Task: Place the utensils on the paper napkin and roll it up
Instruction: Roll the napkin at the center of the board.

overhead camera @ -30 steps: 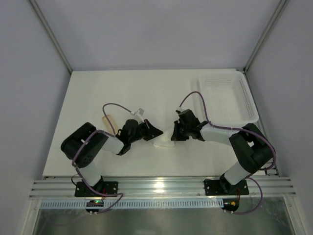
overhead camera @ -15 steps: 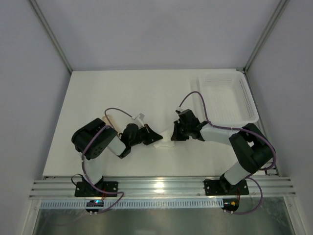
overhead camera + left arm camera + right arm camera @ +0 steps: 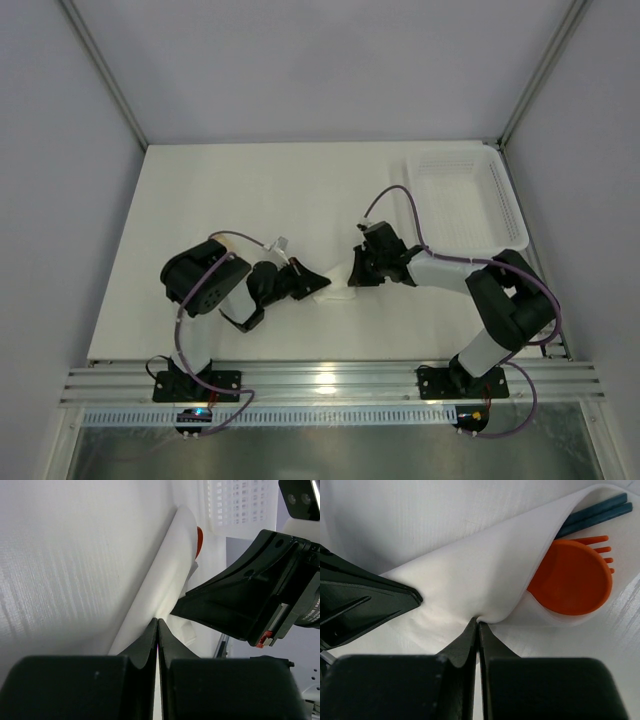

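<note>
The paper napkin point(image 3: 338, 287) lies folded over between my two grippers near the table's middle. In the right wrist view the napkin point(image 3: 485, 575) covers the utensils: an orange spoon point(image 3: 570, 577), orange fork tines point(image 3: 600, 542) and dark blue handles point(image 3: 595, 512) stick out at its upper right. My right gripper point(image 3: 478, 623) point(image 3: 352, 277) is shut, pinching the puckered fold edge. My left gripper point(image 3: 158, 620) point(image 3: 322, 283) is shut too, its tips pressed against the napkin's rolled side point(image 3: 160, 580). An orange tip point(image 3: 199, 536) shows at the roll's far end.
A white mesh basket point(image 3: 505, 200) stands at the back right, also seen in the left wrist view point(image 3: 240, 505). Purple cables loop over both arms. The two grippers face each other only a short way apart.
The left arm has swung its elbow to the right and its shut gripper has come down against the napkin's near left side. The right gripper has kept its place.
</note>
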You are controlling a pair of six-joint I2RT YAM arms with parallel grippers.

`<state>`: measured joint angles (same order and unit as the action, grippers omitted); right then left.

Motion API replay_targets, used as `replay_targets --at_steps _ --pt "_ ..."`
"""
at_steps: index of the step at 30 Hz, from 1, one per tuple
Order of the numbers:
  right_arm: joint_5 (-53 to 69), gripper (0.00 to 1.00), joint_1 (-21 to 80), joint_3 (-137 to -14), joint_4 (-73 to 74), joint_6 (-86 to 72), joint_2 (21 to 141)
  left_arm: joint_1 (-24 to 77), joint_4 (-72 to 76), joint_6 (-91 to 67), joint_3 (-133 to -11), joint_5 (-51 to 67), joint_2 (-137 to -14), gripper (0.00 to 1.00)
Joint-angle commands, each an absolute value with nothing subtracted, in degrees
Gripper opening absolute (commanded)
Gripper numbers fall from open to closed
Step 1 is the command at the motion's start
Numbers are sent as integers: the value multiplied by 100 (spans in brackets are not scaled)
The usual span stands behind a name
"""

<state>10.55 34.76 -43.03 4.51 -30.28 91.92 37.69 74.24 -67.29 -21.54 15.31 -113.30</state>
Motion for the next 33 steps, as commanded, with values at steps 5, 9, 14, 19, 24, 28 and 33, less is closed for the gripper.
replay_targets --at_steps 5,9,14,19,24,28,33 --pt "730 4 3463 -4421 624 -2874 9343 3788 6662 -6530 -1661 1143 -11567 0" --pt "738 3 3480 -4447 650 -2865 9325 3876 6460 -6504 -1723 1072 -11540 0" --pt "721 4 3472 -4508 746 -2813 9246 3955 6364 -6556 -1758 932 -11566 0" --pt "519 18 3472 -4798 1054 -2725 8913 4113 5828 -6565 -1784 572 -11356 0" --pt "194 32 3472 -5246 1538 -2488 8491 4297 5064 -6504 -1916 317 -11040 0" --pt "97 45 3454 -5554 1679 -2365 8262 4324 5010 -6504 -1951 308 -11048 0" --pt "603 42 3366 -5581 1311 -2452 8463 4377 5019 -6592 -1951 185 -11092 0"
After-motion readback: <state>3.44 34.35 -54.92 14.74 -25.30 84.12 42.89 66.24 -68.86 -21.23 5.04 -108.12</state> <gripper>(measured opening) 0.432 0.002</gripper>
